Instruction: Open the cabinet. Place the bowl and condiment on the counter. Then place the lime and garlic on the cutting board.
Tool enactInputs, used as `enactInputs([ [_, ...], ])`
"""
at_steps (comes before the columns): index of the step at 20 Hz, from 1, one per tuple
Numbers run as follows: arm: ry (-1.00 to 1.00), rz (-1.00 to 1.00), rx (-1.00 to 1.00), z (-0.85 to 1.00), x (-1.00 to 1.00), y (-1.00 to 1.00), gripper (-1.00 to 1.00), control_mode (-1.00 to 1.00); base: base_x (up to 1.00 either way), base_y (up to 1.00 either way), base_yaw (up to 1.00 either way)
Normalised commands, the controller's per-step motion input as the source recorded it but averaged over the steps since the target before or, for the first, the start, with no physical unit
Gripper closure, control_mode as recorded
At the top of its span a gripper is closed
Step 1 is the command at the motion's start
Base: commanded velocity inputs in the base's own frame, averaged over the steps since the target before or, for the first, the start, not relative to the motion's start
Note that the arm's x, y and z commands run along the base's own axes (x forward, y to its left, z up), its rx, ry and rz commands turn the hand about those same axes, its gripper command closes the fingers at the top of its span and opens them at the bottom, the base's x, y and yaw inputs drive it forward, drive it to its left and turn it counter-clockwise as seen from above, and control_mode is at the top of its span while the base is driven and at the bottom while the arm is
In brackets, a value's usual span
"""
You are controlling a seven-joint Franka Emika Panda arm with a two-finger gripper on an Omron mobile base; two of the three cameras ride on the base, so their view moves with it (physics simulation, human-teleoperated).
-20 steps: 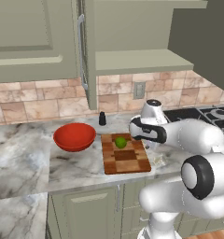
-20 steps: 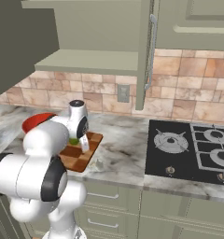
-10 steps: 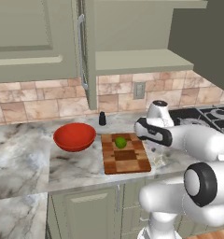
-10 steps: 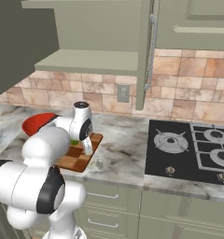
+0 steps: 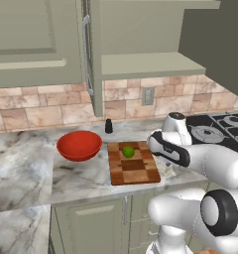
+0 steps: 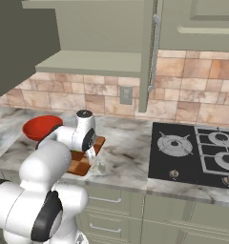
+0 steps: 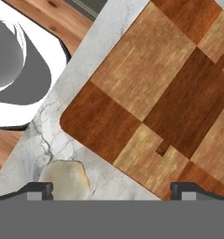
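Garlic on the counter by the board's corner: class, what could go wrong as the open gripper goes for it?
The garlic lies on the counter near its front edge, so a nudge from the open gripper might roll it off. It also sits close to the cutting board, so one fingertip could catch the board's corner.

Base views flank the arm, sharing the cutting board [image 5: 133, 162]; hand view looks straight down, close

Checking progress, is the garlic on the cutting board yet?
No. The garlic lies on the counter, just off the board's corner.
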Motion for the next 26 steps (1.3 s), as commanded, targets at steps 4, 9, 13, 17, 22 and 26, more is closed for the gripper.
enactInputs([
  [4, 0.0, 0.0, 0.0, 0.0, -0.02, -0.22, -1.0, -1.0, 0.0, 0.0, 0.0],
  [9, 0.01, 0.0, 0.0, 0.0, -0.09, -0.23, -1.0, -1.0, 0.0, 0.0, 0.0],
  [13, 0.01, 0.0, 0.0, -0.09, -0.12, -0.19, -1.0, -1.0, 0.0, 0.0, 0.0],
  [17, 0.0, 0.0, 0.0, -0.11, -0.19, -0.13, -1.0, -1.0, 0.0, 0.0, 0.0],
  [22, 0.0, 0.0, 0.0, -0.14, -0.19, -0.04, -1.0, -1.0, 0.0, 0.0, 0.0],
  [26, -0.01, 0.0, 0.0, -0.19, -0.01, 0.0, -1.0, -1.0, 0.0, 0.0, 0.0],
])
